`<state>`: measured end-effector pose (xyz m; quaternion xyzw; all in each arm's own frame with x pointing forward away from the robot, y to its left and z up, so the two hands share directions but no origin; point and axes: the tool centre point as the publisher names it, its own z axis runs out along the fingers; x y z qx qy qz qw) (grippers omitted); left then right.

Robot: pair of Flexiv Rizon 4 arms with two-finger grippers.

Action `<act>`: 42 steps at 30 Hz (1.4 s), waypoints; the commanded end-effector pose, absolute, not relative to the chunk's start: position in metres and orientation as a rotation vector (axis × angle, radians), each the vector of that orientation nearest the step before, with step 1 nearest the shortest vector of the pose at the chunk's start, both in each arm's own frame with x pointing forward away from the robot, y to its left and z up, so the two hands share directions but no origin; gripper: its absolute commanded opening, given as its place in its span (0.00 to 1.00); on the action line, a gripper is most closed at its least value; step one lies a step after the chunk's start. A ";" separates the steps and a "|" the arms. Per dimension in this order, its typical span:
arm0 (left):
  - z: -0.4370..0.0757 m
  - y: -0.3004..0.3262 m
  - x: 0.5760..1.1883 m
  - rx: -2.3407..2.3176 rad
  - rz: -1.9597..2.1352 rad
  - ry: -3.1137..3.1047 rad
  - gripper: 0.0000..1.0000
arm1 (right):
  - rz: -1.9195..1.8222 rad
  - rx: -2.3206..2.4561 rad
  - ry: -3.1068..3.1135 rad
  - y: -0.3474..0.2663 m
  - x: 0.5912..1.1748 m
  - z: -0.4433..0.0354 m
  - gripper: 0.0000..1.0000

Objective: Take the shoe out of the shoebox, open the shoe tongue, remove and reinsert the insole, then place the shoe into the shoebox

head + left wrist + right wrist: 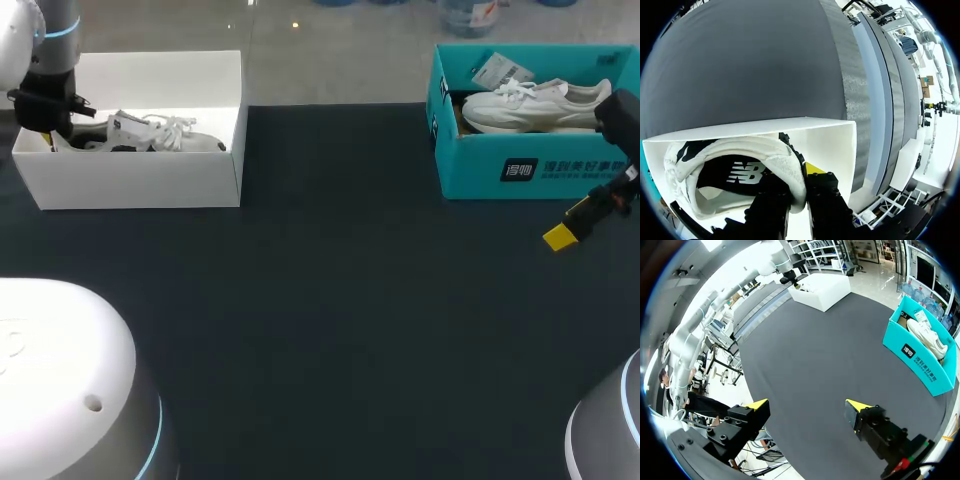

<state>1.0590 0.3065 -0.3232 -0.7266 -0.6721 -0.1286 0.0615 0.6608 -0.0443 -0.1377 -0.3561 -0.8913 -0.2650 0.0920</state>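
Observation:
A white shoe (150,135) with a dark insole lies in the white shoebox (130,185) at the table's back left. My left gripper (50,132) is at the box's left end, inside it. In the left wrist view the left gripper (799,187) is shut on the shoe's heel collar (790,165), one finger inside the shoe and one outside. My right gripper (590,215) hangs open over the table just in front of a teal shoebox (530,165). The right wrist view shows the right gripper (807,407) with its yellow tips wide apart and nothing between them.
The teal shoebox at the back right holds a second white shoe (535,103) and a paper tag (503,70). The dark table top (330,300) spreads between the two boxes and toward the front. Both boxes also show in the right wrist view, far ahead of that gripper.

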 end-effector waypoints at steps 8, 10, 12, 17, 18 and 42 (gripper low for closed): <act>-0.348 0.310 1.065 -2.207 -0.373 -2.007 0.00 | -0.781 -1.058 -2.646 -0.043 0.663 -0.138 1.00; -0.350 0.311 1.067 -2.204 -0.375 -2.008 0.00 | -0.781 -1.058 -2.646 -0.043 0.663 -0.138 1.00; -0.350 0.311 1.067 -2.200 -0.374 -2.007 0.00 | -0.781 -1.058 -2.646 -0.043 0.663 -0.138 1.00; -0.352 0.310 1.067 -2.203 -0.394 -1.980 0.52 | -0.781 -1.058 -2.646 -0.043 0.663 -0.138 1.00; -0.352 0.310 1.067 -2.206 -0.397 -1.977 0.75 | -0.781 -1.058 -2.646 -0.043 0.663 -0.138 1.00; -0.227 0.272 1.035 -2.180 -0.326 -2.172 1.00 | -0.781 -1.058 -2.646 -0.043 0.663 -0.138 1.00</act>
